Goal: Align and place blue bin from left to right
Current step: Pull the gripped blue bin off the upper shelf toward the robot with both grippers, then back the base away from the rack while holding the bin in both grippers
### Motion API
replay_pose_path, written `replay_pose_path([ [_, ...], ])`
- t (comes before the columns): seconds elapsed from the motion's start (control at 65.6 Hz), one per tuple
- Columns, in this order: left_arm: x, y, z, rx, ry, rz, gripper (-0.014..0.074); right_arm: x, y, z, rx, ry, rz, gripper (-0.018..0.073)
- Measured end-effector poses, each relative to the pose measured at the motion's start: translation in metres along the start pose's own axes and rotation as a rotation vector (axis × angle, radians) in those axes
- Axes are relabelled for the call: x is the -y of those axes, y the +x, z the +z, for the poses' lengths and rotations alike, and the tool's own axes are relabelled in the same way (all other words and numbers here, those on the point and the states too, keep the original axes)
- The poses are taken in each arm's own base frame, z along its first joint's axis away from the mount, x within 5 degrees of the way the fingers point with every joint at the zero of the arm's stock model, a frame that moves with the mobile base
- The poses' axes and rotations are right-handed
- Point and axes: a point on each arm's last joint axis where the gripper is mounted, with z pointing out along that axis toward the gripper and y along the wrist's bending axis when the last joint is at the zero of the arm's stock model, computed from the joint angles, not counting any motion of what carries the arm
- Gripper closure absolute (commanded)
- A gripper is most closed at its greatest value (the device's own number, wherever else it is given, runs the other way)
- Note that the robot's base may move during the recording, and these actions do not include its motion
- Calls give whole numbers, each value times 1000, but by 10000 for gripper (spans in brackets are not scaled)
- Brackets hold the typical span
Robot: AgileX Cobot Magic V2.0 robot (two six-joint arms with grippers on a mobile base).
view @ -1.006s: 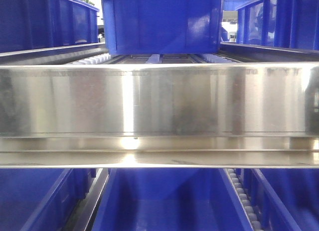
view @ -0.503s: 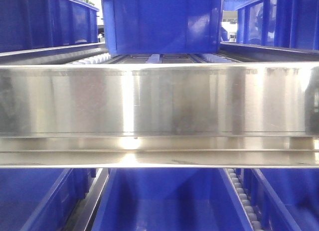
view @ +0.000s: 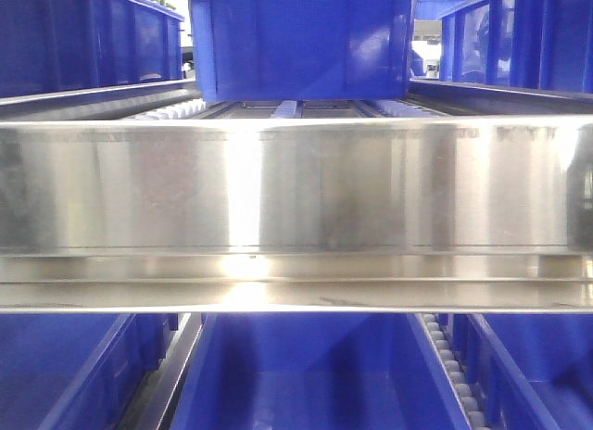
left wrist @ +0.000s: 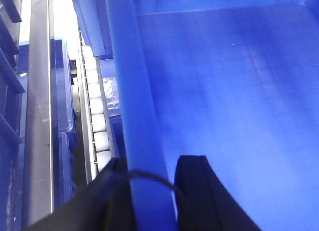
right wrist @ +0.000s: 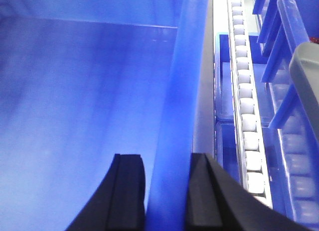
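**A:** Entry one, front view?

**B:** Close before the rack, level, facing a steel rail [view: 296,184] across mid-frame, with an upper bin [view: 301,41] above it and a lower bin [view: 306,374] below.

**A:** Entry two, wrist views?

**B:** Each looked out over its own jaws, very near. The left gripper [left wrist: 154,161] camera looked along the left wall of the blue bin [left wrist: 224,91]. The right gripper [right wrist: 163,156] camera looked along the right wall. Both shared the bin's interior, and each had a roller track [left wrist: 94,116] at its outer side.

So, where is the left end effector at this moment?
In the left wrist view, the left end effector straddles the left wall of the blue bin, with the white roller track just outside it.
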Motion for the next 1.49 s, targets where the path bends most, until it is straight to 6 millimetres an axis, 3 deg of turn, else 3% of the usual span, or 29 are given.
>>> replay_pose_path([
  [1.204, 0, 0, 0, 4, -1, 0, 707, 0, -2, 0, 19, -4, 0, 712],
  [1.494, -1, -5, -1, 54, -11, 6, 707, -2, -6, 12, 41, -9, -1, 712],
])
